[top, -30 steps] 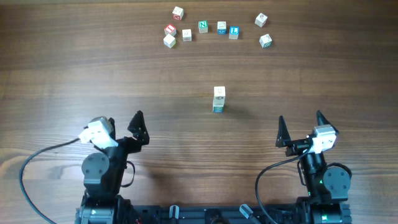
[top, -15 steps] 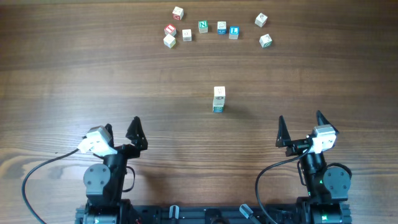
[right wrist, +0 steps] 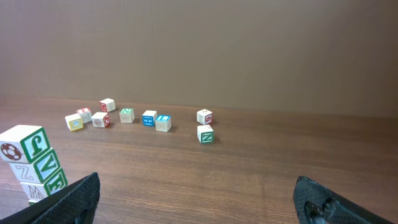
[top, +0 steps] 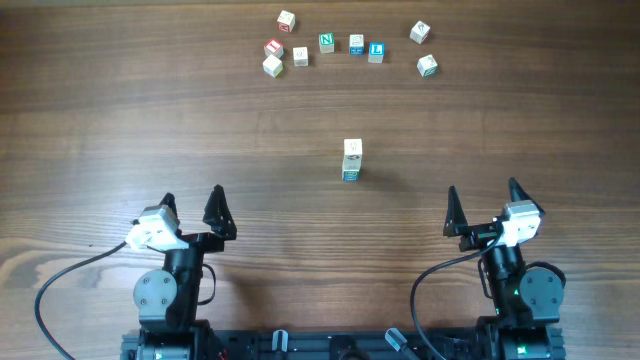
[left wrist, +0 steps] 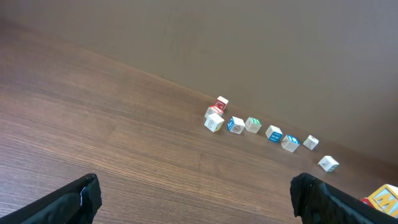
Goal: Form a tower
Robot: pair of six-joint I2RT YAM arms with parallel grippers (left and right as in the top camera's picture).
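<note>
Tower (top: pixel 352 160) well ahead, between left tool (top: pixel 193 195) and right tool (top: pixel 483 188)

Nine loose cubes (top: pixel 326 42) are counted on the counter (top: pixel 150 110). One tower (top: pixel 351 160) is counted, with at least three cubes stacked. Two tools are counted: the left tool (top: pixel 192 194) and the right tool (top: pixel 482 187).

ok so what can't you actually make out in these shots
- Tower base: right wrist view, hidden behind a finger of the right gripper, so the cube count is unclear.
- Tower, left wrist view: only a corner shows at the right edge.
- Loose cubes, overhead: most letters too small to read.
</note>
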